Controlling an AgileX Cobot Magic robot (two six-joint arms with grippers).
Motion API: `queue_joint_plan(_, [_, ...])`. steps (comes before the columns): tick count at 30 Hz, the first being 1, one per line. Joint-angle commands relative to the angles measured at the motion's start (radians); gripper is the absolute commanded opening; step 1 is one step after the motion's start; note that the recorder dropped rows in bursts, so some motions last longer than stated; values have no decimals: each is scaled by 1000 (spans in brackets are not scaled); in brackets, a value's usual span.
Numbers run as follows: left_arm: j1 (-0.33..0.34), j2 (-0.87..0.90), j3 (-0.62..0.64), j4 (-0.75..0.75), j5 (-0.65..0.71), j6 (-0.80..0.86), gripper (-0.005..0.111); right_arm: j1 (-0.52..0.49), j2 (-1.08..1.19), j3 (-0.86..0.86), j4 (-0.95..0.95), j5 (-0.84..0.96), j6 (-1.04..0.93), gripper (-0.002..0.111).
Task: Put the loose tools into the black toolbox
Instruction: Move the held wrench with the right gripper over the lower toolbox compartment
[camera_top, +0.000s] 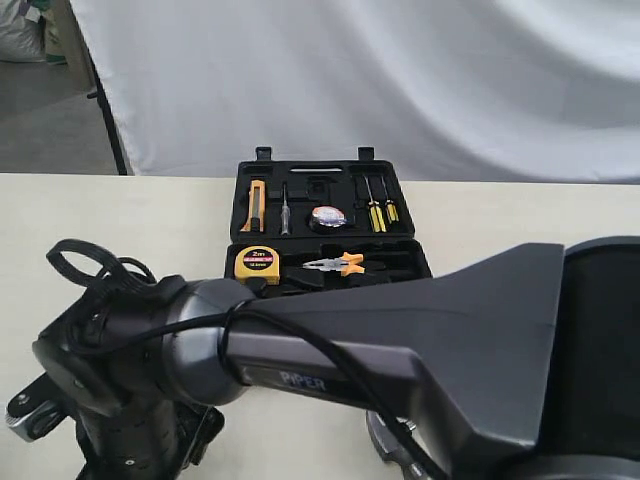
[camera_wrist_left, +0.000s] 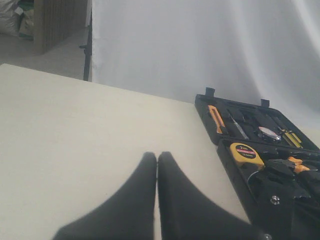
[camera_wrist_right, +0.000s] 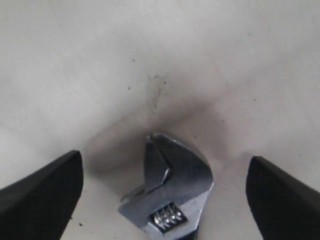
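Observation:
The adjustable wrench (camera_wrist_right: 172, 187) lies flat on the pale table; only its silver head with the knurled screw shows. My right gripper (camera_wrist_right: 164, 159) is open around it, one black finger on either side, both apart from the head. My left gripper (camera_wrist_left: 157, 156) is shut on nothing, high over bare table to the left of the black toolbox (camera_wrist_left: 204, 107). The toolbox (camera_top: 243, 180) lies open at the back middle. A small round roll with a purplish label (camera_top: 327, 217) sits in its far half. No hammer is in view.
In the toolbox are a yellow tape measure (camera_top: 257, 262), orange-handled pliers (camera_top: 338, 264), yellow screwdrivers (camera_top: 376, 213) and an orange knife (camera_top: 257, 205). A big dark arm link (camera_top: 400, 340) fills the exterior foreground and hides the near table. A white curtain hangs behind.

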Motion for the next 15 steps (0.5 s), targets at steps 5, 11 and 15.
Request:
queue_joint_plan(5, [25,-3,-3,4,-7,-5,1,-73,-3,33,13,78,139,83])
queue_joint_plan(11, [25,-3,-3,4,-7,-5,1,-83,-3,59,56,27,131,67])
queue_joint_plan(15, [25,-3,-3,4,-7,-5,1,-83,-3,59,56,16,120,38])
